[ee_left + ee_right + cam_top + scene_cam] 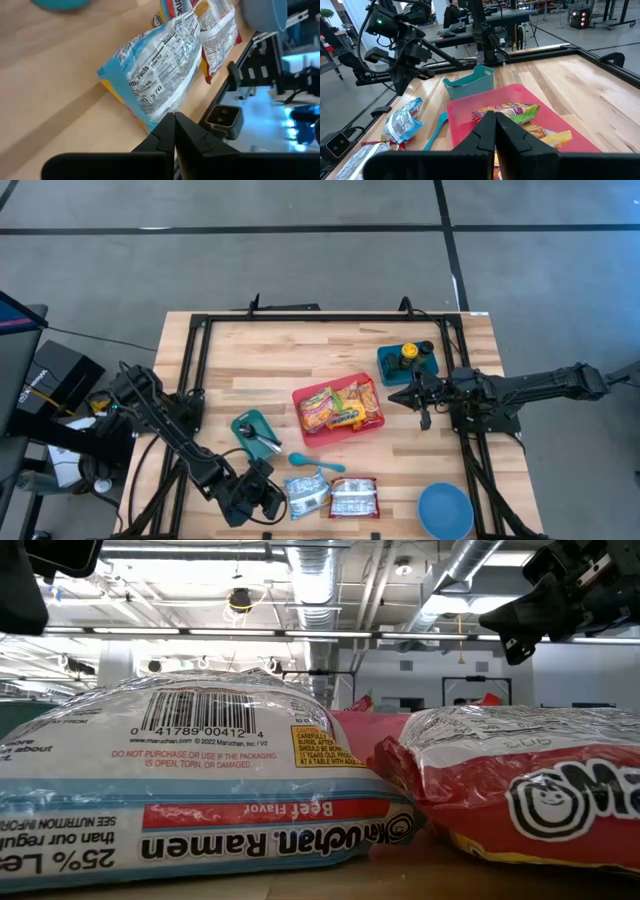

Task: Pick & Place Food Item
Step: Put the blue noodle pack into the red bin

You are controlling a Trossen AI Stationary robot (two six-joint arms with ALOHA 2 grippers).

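the left gripper [268, 498] is seen low at the table's near edge with fingers pressed together on nothing, its tip just beside the blue ramen packet [306, 493], presumably staged for a pick. a red ramen packet [353, 498] lies next, and packets already fill the red tray [312, 433], apparently the drop place. the right gripper [413, 397], closed and empty, hangs at the tray's far-right side, likely waiting.

A blue ramen packet [306, 495] and a red ramen packet [353, 498] lie flat, side by side; more packets [340, 409] fill the red tray [303, 394].
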